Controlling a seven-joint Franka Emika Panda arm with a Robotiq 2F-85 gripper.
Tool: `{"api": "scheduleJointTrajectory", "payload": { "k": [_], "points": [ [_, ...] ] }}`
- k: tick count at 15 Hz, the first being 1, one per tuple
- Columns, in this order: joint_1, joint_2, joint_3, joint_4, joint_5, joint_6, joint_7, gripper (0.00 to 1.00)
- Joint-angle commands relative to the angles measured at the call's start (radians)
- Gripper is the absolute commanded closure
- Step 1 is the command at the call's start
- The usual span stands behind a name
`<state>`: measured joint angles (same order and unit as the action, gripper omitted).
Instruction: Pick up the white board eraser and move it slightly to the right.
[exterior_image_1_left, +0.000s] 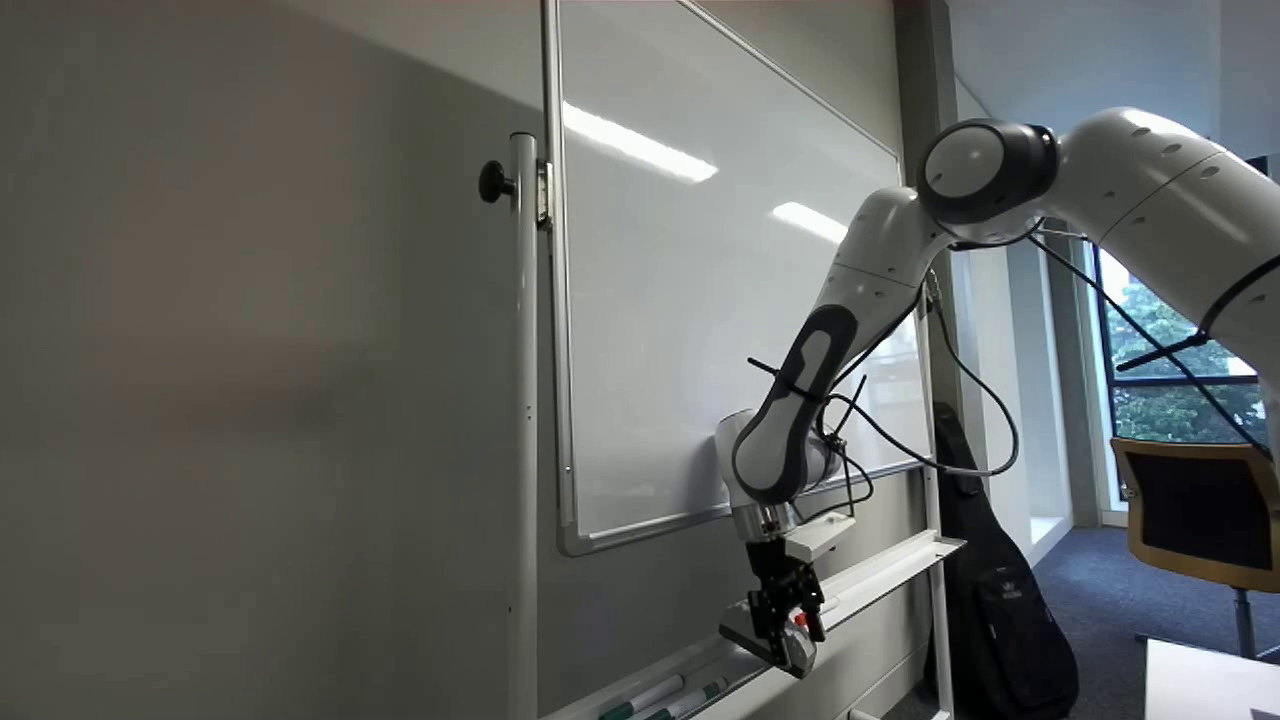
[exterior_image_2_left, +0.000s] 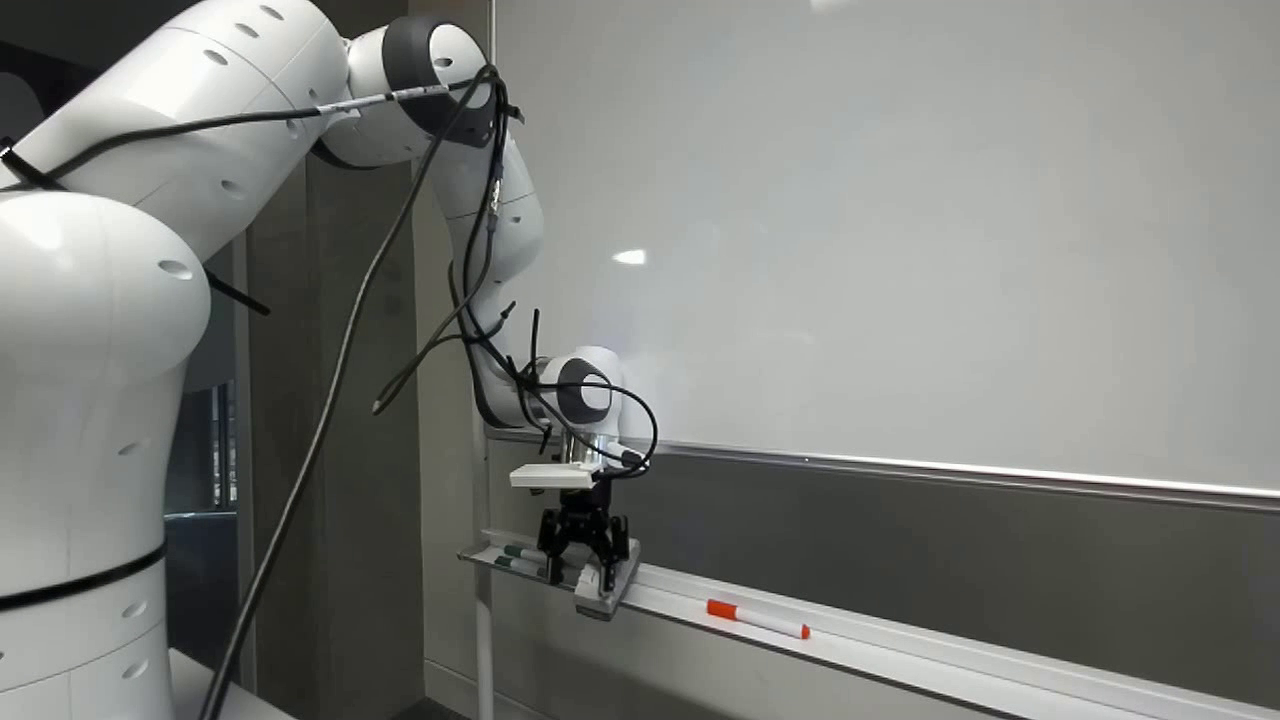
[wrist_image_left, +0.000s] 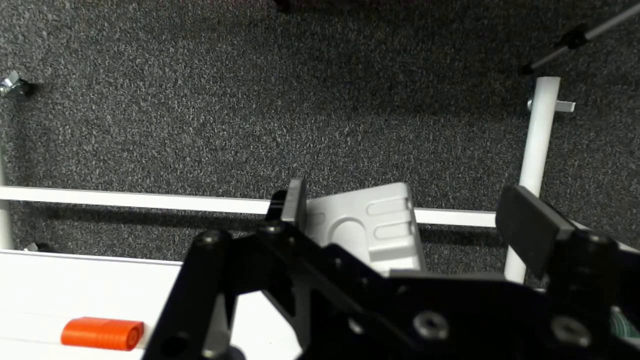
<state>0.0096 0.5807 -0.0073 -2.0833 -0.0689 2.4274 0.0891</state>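
Note:
The white board eraser (exterior_image_1_left: 744, 632) is a whitish oblong block on the whiteboard's tray, set crosswise with its end past the front edge. It also shows in an exterior view (exterior_image_2_left: 598, 602) and, partly hidden by the gripper, in the wrist view (wrist_image_left: 367, 220). My gripper (exterior_image_2_left: 580, 576) points down at the eraser with its fingers apart. In the wrist view the gripper (wrist_image_left: 407, 212) has its left finger overlapping the eraser's left side; a wide gap separates the right finger from it. I cannot tell whether the left finger touches it.
The tray (exterior_image_2_left: 900, 672) runs below the whiteboard (exterior_image_2_left: 900, 230). An orange-and-white pen (exterior_image_2_left: 760, 619) lies on it; its orange cap (wrist_image_left: 102, 333) shows in the wrist view. Green-capped pens (exterior_image_1_left: 655, 695) lie on the eraser's opposite side. A white stand post (exterior_image_1_left: 523, 420) holds the board.

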Motion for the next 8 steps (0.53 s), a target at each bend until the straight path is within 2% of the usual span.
{"api": "scheduleJointTrajectory", "payload": {
  "k": [1, 8],
  "points": [
    [0.01, -0.021, -0.004, -0.015, 0.011, -0.002, -0.006, 0.0],
    [0.022, -0.067, -0.003, -0.056, 0.006, 0.002, 0.001, 0.0]
  ]
}}
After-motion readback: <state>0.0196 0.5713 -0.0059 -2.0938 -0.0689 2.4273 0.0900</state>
